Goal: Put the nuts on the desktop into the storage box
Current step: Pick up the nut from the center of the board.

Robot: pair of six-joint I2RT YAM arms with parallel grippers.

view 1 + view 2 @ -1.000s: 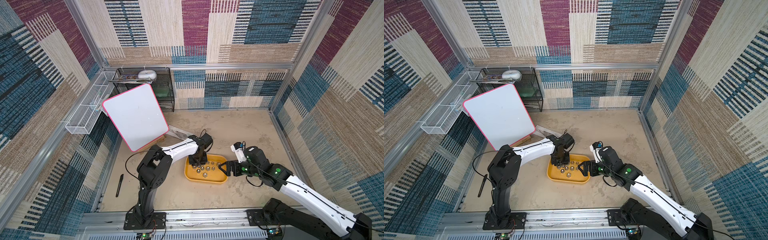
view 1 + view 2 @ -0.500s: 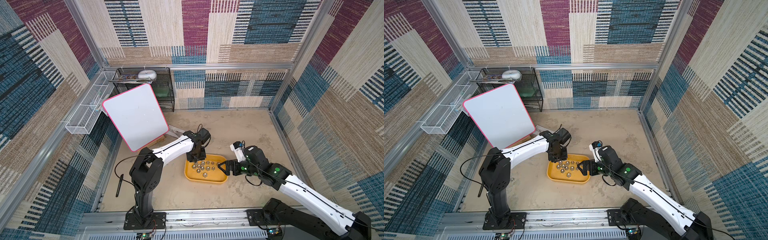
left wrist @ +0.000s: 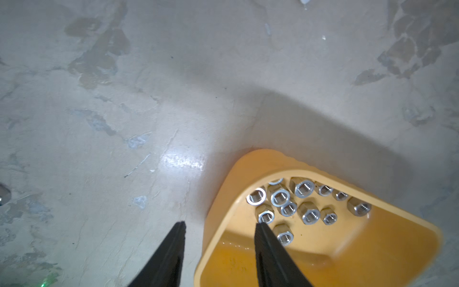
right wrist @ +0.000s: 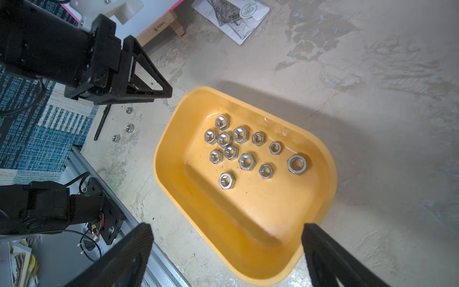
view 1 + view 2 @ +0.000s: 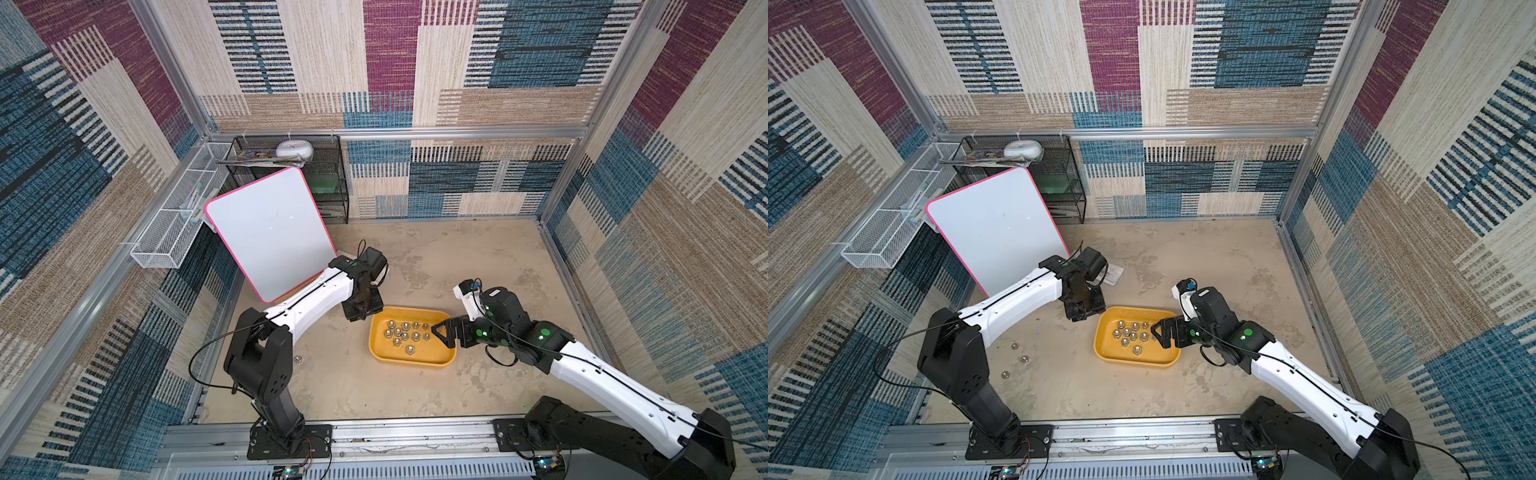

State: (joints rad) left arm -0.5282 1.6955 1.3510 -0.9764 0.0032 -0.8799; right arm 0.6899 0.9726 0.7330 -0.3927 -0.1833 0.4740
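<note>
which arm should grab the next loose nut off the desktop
Left. The three loose nuts lie on the desktop near its base, and the left gripper is open, empty, beside the storage box. The right gripper hovers across the box.

Woven blue, maroon and beige wall panels [image 5: 390, 62] enclose the space; a black mesh shelf [image 5: 332, 166] stands against them.
</note>
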